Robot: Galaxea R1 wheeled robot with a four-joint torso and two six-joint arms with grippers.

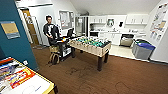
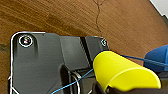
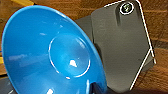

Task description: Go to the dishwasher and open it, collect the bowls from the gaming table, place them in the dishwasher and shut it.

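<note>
In the left wrist view a yellow bowl (image 2: 122,72) hangs over the brown floor, with my left gripper (image 2: 102,88) shut on its rim. In the right wrist view a blue bowl (image 3: 52,55) is tilted on edge, and my right gripper (image 3: 96,88) is shut on its lower rim. That blue bowl (image 2: 158,57) also shows beside the yellow one. The gaming table (image 1: 51,87), with yellow sides and a white printed top, is at my near left. Far across the room, under the white counter, stands the dishwasher (image 1: 126,40) with its dark inside showing.
A wooden foosball table (image 1: 91,45) with a green field stands mid-room between me and the kitchen. A person (image 1: 50,30) stands by a cart at its left. Blue-lidded grey bins (image 1: 142,48) stand at the right wall. A teal wall (image 1: 15,45) rises at my left.
</note>
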